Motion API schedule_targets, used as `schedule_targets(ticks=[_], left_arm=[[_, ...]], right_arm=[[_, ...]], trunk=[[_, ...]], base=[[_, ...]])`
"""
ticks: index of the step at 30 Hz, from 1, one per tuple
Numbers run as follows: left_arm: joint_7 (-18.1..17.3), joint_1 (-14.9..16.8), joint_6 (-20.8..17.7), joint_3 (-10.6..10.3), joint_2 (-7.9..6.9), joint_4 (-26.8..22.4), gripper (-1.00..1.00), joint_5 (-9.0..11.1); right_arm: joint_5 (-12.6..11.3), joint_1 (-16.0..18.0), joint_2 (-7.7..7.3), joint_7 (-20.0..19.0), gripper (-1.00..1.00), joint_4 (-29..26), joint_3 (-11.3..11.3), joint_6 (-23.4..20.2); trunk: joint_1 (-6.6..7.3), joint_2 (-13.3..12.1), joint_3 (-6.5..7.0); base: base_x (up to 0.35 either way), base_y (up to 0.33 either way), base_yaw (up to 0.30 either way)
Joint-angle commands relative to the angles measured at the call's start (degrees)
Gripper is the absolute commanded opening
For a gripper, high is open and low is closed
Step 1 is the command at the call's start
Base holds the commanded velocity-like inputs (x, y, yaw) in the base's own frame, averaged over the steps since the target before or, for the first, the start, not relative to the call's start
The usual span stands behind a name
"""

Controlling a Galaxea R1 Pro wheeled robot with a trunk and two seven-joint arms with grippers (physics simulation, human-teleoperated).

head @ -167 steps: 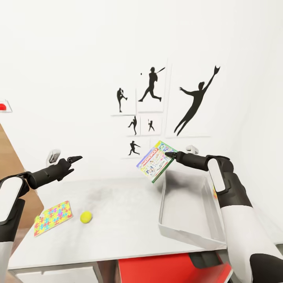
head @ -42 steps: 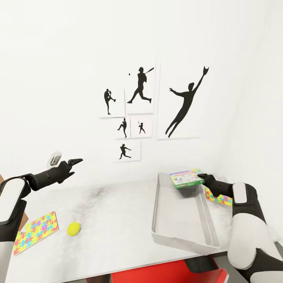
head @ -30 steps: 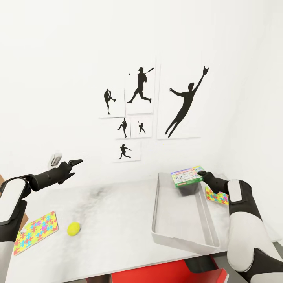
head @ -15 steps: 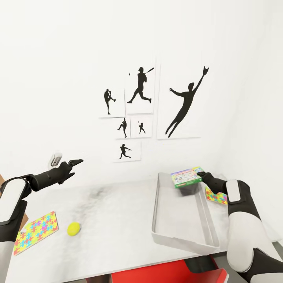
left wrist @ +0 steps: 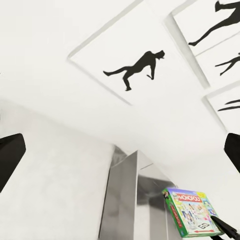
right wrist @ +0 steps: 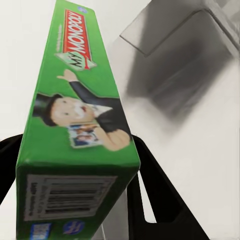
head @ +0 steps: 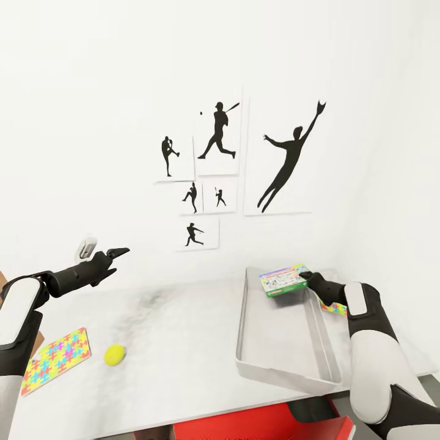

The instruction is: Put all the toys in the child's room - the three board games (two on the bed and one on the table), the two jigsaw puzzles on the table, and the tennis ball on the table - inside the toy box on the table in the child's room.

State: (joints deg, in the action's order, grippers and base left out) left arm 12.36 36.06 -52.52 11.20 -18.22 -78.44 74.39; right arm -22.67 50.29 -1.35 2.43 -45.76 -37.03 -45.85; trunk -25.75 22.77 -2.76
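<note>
The green-edged Monopoly box is held in the air over the far end of the toy box, lying nearly flat with its printed face up and tilted a little. The right gripper has it by its right edge, the fingers closed on it; in the right wrist view the green side of the box, with the "My Monopoly" lettering and a barcode on its end, sits between the two dark fingers. In the left wrist view the same box hangs above the tray's far corner.

The toy box is a shallow light grey tray on the right part of the table, its long side running from near to far, with nothing lying on its floor. Just right of it, close beside the right forearm, a strip of a jigsaw puzzle shows on the table top.

On the left part of the table, well apart from the tray, the tennis ball rests on the grey top, and a second jigsaw puzzle lies flat near the left edge, left of the ball.

The left gripper is raised over the far left of the table, pointing right, holding nothing; its fingers sit near opposite edges of the left wrist view, wide apart.

Black baseball-player silhouettes hang on the white wall behind the table
</note>
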Motion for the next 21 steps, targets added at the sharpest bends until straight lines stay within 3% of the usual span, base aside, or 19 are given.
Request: schedule_targets(ticks=[1, 14, 21], left_arm=[[0.56, 0.06, -0.21, 0.06, 0.0, -0.04, 1.0, 0.61], [0.56, 0.06, -0.21, 0.07, 0.0, -0.04, 1.0, 0.6], [0.56, 0.06, -0.21, 0.07, 0.02, -0.04, 1.0, 0.61]], right_arm=[[-0.43, 0.07, 0.09, 0.27, -1.0, 0.17, -0.11, -0.25], [-0.45, 0.07, 0.36, 0.29, -1.0, 1.65, 1.18, 0.06], [-0.45, 0.07, 0.38, 0.36, -1.0, 1.8, 1.91, 3.36]], trunk=[[-0.04, 0.15, -0.22], [-0.04, 0.15, -1.38], [-0.04, 0.15, -2.02]], base=[[0.0, 0.0, 0.0], [0.0, 0.0, 0.0], [0.0, 0.0, 0.0]])
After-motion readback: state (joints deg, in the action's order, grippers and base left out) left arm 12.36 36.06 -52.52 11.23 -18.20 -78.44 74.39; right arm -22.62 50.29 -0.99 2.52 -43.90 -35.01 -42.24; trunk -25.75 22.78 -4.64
